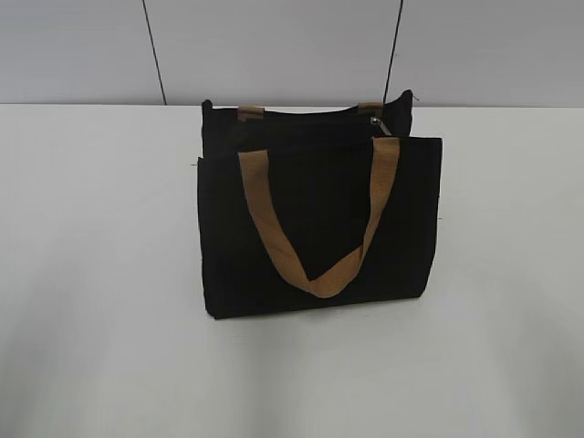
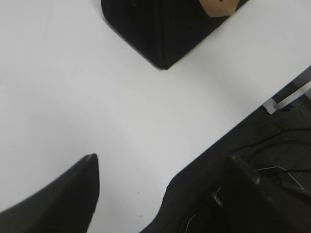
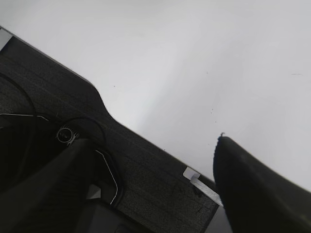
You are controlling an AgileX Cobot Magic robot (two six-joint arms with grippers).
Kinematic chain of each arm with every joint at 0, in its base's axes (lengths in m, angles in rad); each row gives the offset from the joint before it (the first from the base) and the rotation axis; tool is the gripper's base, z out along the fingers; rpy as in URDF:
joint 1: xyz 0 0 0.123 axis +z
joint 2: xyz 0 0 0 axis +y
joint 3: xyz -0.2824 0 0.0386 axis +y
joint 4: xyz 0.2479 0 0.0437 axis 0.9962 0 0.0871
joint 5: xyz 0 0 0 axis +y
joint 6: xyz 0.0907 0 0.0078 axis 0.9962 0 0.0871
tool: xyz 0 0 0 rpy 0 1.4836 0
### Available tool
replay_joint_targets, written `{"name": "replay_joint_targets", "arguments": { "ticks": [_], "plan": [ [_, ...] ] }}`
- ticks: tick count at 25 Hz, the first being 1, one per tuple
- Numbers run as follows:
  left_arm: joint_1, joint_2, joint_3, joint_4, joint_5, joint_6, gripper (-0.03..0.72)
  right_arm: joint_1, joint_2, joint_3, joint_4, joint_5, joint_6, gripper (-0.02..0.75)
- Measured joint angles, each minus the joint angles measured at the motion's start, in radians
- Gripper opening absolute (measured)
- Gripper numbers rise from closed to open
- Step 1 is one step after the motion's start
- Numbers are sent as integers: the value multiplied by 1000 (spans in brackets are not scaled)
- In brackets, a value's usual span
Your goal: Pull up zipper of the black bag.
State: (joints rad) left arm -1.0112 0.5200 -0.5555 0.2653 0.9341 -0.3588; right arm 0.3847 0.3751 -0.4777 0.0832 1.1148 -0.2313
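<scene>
White table point(image 1: 91, 274) lies bare around the black bag point(image 1: 310, 237) on every side.

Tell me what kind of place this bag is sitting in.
Probably a lab or test bench: a bare white table, a plain grey panelled wall behind it, and only the black bag set out, with loose cables by the table's edge.
</scene>
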Motion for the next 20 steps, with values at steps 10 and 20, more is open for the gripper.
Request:
{"name": "replay_joint_targets", "arguments": {
  "ticks": [10,20],
  "plan": [
    [0,-4,-7,-55,66,30,536,0,0,8,-6,-20,19,589],
    [0,-4,3,-39,141,56,513,0,0,8,-9,-21,22,589]
  ]
}}
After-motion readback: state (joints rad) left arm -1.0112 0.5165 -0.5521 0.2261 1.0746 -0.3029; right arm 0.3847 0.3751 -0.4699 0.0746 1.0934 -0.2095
